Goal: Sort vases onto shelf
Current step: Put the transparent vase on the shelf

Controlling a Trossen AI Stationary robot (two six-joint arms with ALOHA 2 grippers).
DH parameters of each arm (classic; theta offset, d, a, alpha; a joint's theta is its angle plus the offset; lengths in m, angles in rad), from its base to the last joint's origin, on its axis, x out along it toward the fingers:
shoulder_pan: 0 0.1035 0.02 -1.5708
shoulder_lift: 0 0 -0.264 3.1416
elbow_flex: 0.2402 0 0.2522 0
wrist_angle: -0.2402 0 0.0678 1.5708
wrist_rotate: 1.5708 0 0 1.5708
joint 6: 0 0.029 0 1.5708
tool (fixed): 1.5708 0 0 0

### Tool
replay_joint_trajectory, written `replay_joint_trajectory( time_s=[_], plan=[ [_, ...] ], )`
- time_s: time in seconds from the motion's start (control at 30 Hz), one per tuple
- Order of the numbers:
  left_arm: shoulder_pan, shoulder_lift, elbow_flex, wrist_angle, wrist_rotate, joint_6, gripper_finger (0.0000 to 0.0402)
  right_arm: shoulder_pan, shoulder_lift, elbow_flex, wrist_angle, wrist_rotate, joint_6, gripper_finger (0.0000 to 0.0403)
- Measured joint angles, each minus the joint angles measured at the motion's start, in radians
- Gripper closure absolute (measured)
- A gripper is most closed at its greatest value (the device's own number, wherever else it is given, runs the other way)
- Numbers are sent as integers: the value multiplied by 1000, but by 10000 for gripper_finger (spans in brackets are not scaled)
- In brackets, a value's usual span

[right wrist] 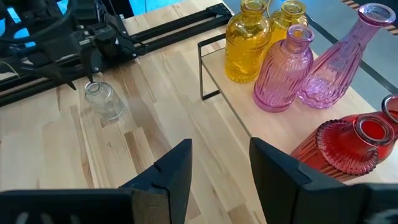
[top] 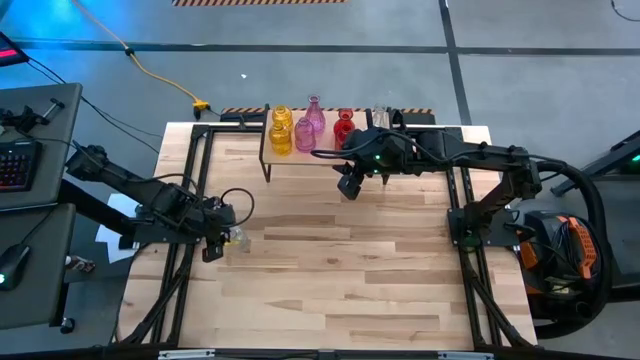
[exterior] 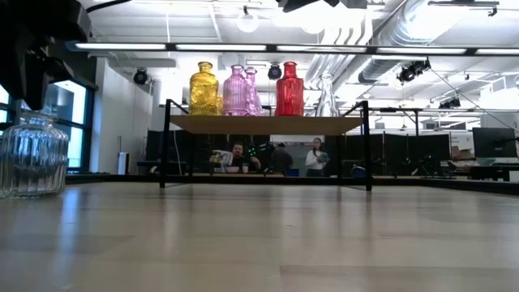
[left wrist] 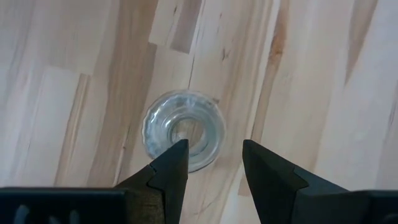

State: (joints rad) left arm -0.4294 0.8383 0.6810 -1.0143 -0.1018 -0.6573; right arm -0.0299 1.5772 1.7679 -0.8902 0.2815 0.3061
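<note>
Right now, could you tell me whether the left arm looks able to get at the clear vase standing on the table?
Probably yes. The left gripper hangs right above the clear vase with its fingers apart and empty, and only bare table surrounds the vase, so nothing appears to block a descent.

From overhead my right arm partly hid the clear vase (top: 381, 117) on the shelf (top: 270, 152); the second red vase (right wrist: 390, 109) was cut off by the right wrist picture's edge, and I couldn't make out the people (exterior: 236, 156) behind the desk (exterior: 259, 243)
</note>
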Motion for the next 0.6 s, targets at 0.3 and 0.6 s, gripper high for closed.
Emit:
replay_joint_trajectory(
  time_s=[0.3,0.6],
  plan=[
    [-2,39,8,20,30,87,257,-1,0,0,-4,0,0,263],
    [-6,174,9,20,-28,93,257,-3,0,0,-6,0,0,263]
  ],
)
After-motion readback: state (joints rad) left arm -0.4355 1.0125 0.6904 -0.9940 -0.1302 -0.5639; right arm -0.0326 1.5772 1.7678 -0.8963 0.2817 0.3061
